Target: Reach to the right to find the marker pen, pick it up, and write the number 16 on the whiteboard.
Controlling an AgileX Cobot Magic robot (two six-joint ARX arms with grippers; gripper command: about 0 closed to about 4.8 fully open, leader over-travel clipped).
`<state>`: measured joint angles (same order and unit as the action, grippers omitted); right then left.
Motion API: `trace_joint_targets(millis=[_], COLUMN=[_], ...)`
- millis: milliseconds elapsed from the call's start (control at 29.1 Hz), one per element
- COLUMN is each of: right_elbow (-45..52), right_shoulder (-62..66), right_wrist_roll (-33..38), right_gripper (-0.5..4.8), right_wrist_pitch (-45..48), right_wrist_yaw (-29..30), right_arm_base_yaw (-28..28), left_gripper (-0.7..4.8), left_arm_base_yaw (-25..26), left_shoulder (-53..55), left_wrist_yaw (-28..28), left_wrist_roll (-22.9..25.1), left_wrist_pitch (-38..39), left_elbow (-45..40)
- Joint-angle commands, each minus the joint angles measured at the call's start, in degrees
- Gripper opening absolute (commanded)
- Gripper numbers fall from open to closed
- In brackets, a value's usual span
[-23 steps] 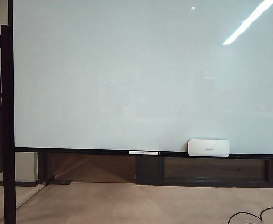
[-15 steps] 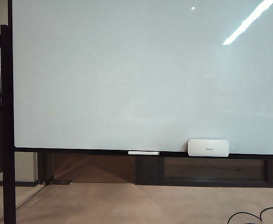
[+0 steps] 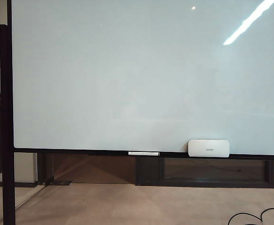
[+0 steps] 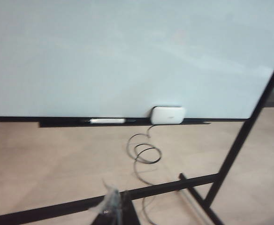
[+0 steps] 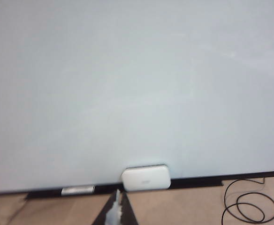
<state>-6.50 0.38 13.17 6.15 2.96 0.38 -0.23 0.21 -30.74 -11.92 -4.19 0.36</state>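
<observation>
Glare streaked the upper right of the whiteboard [image 3: 127, 75], which filled most of your exterior view and stood upright in its thin black frame. Along its bottom edge ran a dark ledge [image 3: 80, 152]. On that ledge you had a thin white stick [image 3: 143, 153] lying flat near the middle. A white rounded eraser block [image 3: 209, 148] sat to the right of the stick and apart from it, resting against the board's lower edge. A black stand post [image 3: 6, 140] rose at the left side of the board. Below the board was pale floor, with a black cable [image 3: 259, 215] curling at the lower right corner.

Your left gripper [image 4: 112, 206] showed only in the left wrist view. It was well back from the board with its tips drawn together to a point, grasping nothing. Past it you saw a black stand bar [image 4: 165, 187] crossing the floor and the looped cable. Your right gripper [image 5: 114, 208] showed only in the right wrist view. It was clenched and empty, and it faced the board with the eraser block just beyond its tips. Neither gripper appeared in the exterior view.
</observation>
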Motion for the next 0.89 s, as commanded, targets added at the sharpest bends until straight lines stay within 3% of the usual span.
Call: trace_joint_targets(millis=[34, 206, 413, 654, 895], right_elbow=[-2.38, -7.67, -15.69, -27.5, -34.45], right_shoulder=[1.51, 8.2, 21.97, 37.4, 47.82], right_wrist_roll=[2.43, 1.81, -0.42, -12.44, -14.78], right_gripper=[-0.01, 0.0, 0.05, 0.03, 0.03], right_wrist_pitch=[1.73, 1.88, 8.11, 12.31, 12.59], right_wrist_yaw=[-2.67, -3.69, -3.43, -3.26, -2.95], right_arm_base_yaw=[0.07, -0.04, -0.04, -0.76, -7.91], left_gripper=[-0.05, -0.05, -0.06, -0.06, -0.05], left_arm_base_yaw=[-2.14, -6.93, -11.54, -12.31, -12.31], left_shoulder=[0.31, 0.79, 6.49, 18.6, 30.29], left_wrist_yaw=[-0.33, 2.69, 2.45, 0.35, -2.01], left_wrist_roll=[-3.04, -4.09, -5.27, -4.94, -1.81], left_wrist_pitch=[-3.32, -5.01, -13.31, -17.38, -19.63], left_elbow=[0.17, 0.17, 0.26, 4.7, 13.42])
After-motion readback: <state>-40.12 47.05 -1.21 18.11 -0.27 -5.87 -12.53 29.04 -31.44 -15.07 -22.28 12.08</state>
